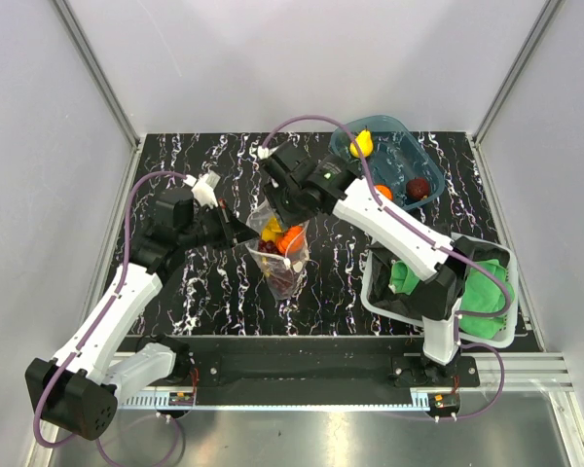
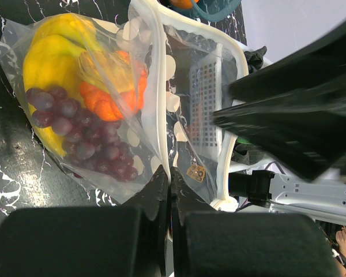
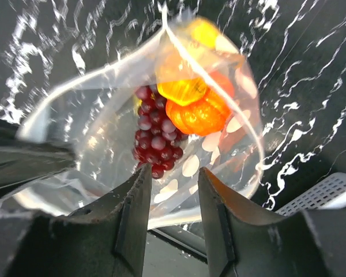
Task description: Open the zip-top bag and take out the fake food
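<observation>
The tabletop (image 1: 214, 292) is shared by a white basket (image 1: 370, 282) at the right and a blue tub (image 1: 420, 154) in the far right corner, where a few toy fruits (image 1: 362, 144) can already be seen. The bag (image 1: 280, 255) is found mid-tabletop. Its long axis runs from the mouth at the far end down toward the near edge, and the mouth is spread open. Left inside it are a banana (image 2: 49, 63), oranges (image 3: 199, 112) and grapes (image 3: 155, 138), all bunched toward the closed end.

The left tool (image 2: 168, 193) is seen clamped flat on one lip of the bag from the left, so that side is held. The right tool (image 3: 172, 190) is poised over the mouth from the far right, jaws set at a middling gap with the bag's near lip between them. No pinch on the film can be made out, and nothing is carried.

The food lies straight ahead of the right tool, down the bag's length, so it's judged the nearer one for the next reach. Probably that lip gets nipped, or the tool is pushed in past it toward the oranges, which sit nearest the mouth.
</observation>
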Controlling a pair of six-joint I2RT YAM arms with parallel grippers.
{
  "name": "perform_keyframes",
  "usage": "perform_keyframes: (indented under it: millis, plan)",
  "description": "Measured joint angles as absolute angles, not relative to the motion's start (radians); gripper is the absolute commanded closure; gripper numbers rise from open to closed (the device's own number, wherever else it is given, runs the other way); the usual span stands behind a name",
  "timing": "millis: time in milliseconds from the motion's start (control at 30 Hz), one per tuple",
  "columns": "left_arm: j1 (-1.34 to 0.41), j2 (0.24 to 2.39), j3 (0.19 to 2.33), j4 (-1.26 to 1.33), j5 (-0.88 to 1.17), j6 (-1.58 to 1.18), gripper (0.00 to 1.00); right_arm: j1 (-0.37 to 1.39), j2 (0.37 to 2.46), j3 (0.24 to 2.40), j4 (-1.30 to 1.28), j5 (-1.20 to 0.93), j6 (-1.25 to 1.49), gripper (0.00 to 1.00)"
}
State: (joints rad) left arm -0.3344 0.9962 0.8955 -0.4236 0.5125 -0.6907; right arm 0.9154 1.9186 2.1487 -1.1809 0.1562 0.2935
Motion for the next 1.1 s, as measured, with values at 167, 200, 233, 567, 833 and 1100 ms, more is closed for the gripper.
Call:
perform_keyframes:
  millis: [167, 200, 233, 567, 833, 1100]
  plan:
    - [-0.334, 0.996, 0.896, -0.423, 0.512, -0.694, 1.0, 0.915, 1.92, 2.04, -1.136, 0.125, 0.273, 0.52]
    - [-0.334, 0.996, 0.896, -0.423, 0.512, -0.694, 1.0, 0.915, 1.92, 2.019, -1.121, 0.118, 0.268, 0.5]
    - [-0.334, 0.996, 0.896, -0.423, 0.512, -0.694, 1.0, 0.915, 1.92, 1.997, -1.106, 0.111, 0.265, 0.48]
    - [-0.335, 1.003, 0.896, -0.399, 0.513, -0.694, 1.0, 0.915, 1.989, 1.914, -0.994, 0.112, 0.179, 0.27]
    - [-0.335, 1.003, 0.896, -0.396, 0.511, -0.694, 1.0, 0.915, 2.016, 1.897, -0.962, 0.171, 0.123, 0.13]
    - [-0.335, 1.003, 0.895, -0.396, 0.509, -0.694, 1.0, 0.915, 2.054, 1.884, -0.942, 0.229, 0.089, 0.04]
